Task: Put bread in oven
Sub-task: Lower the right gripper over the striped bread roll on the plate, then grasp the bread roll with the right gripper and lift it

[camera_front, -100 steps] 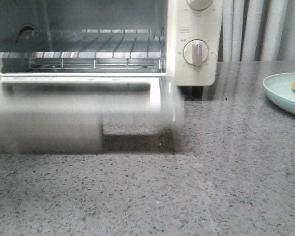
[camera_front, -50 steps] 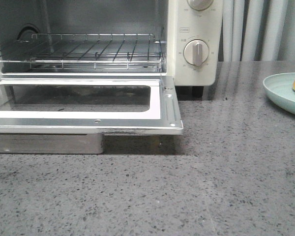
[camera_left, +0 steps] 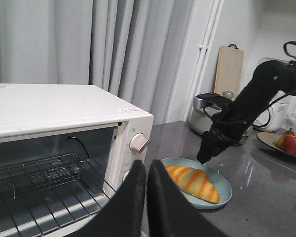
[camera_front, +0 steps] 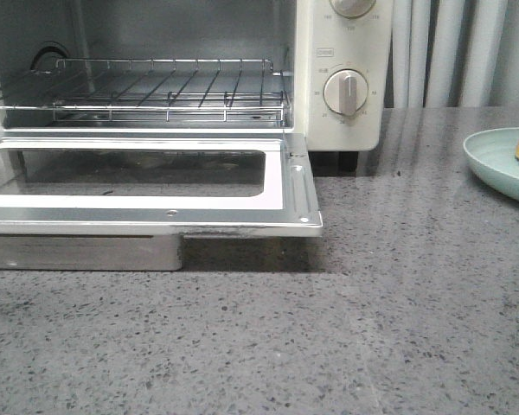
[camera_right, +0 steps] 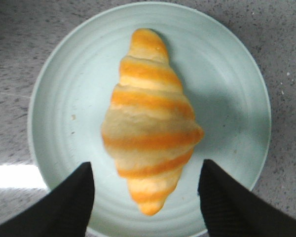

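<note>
- While the oven (camera_front: pixel 342 78) stood with its door (camera_front: pixel 147 194) dropped flat and level over the tabletop (camera_front: pixel 372 328), the first part of the job looked done: the cavity was open and nothing blocked the way in.
- Its wire rack (camera_front: pixel 147 91) sat bare inside, so no bread had gone in yet.
- The bread (camera_right: pixel 149 118) lay on the plate (camera_right: pixel 227 64), which rested on the tabletop to the right of the oven and near it; the front view caught only the plate's edge and an orange sliver of the bread at the far right.
- The right gripper (camera_right: pixel 145 190) hung directly above the bread with its jaws spread wide, one finger on either side of the bread's narrow end and neither touching it.
- From the left wrist view the right arm (camera_left: pixel 251 106) was seen poised over the plate, apart from the bread below it.
- The left gripper (camera_left: pixel 147 197) was up by the oven's front corner with its jaws wide open and nothing between them.
- By my reading the pick was about to start but had not begun.
- What remained was the bulk of the task: lower onto the bread, close on it, lift it, carry it left across the door and set it on the rack.
- Whether shutting the door counted as part of the job, the task wording did not say.
</note>
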You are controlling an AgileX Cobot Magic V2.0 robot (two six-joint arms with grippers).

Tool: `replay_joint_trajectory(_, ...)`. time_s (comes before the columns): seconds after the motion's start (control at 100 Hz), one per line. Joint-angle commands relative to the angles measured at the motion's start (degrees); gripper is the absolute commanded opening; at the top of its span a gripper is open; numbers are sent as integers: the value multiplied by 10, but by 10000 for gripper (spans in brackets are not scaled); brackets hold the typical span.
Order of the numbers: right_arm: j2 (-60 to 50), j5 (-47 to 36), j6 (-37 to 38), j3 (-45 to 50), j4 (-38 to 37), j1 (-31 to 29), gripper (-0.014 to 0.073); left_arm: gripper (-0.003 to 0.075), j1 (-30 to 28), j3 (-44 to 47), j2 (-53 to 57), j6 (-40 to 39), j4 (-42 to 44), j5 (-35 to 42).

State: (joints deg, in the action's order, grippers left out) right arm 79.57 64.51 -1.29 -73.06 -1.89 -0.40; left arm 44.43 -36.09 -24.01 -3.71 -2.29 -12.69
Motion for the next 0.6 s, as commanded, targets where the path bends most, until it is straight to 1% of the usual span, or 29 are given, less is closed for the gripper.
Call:
replay_joint_trajectory(0.0, 11, -24, -2, -16, -19, 1, 365, -22, -1, -20, -3, -5, 0, 41)
replay_joint_trajectory(0.26, 76, -23, -2, -16, -20, 1, 357, -22, -1, -20, -3, -5, 0, 42)
replay_joint_trajectory(0.35, 91, -13, -2, -16, -20, 1, 356, -22, -1, -20, -3, -5, 3, 42)
replay_joint_trajectory(0.39, 94, -4, -2, -16, -19, 1, 342, -22, -1, -20, -2, -5, 5, 42)
replay_joint_trajectory(0.44, 95, 3, -2, -16, -19, 2, 285, -22, -1, -20, 2, -5, 5, 42)
replay_joint_trajectory(0.46, 95, 5, -2, -16, -19, 2, 246, -22, -1, -20, 5, -5, 5, 42)
replay_joint_trajectory(0.49, 95, 8, -2, -16, -19, 2, 162, -22, -1, -20, 10, -5, 5, 42)
replay_joint_trajectory(0.51, 94, 8, -2, -16, -19, 2, 122, -22, -1, -20, 12, -5, 7, 42)
replay_joint_trajectory(0.54, 92, 9, -2, -16, -19, 2, 15, -22, -1, -20, 18, -5, 11, 42)
replay_joint_trajectory(0.55, 92, 10, -2, -16, -19, 2, -6, -22, -1, -20, 20, -5, 13, 42)
replay_joint_trajectory(0.56, 90, 10, -2, -16, -19, 2, -50, -22, -1, -20, 23, -5, 13, 42)
replay_joint_trajectory(0.57, 89, 10, -2, -16, -19, 2, -72, -22, -1, -20, 24, -5, 13, 42)
replay_joint_trajectory(0.59, 88, 12, -2, -16, -17, 2, -71, -21, -1, -20, 29, -5, 13, 42)
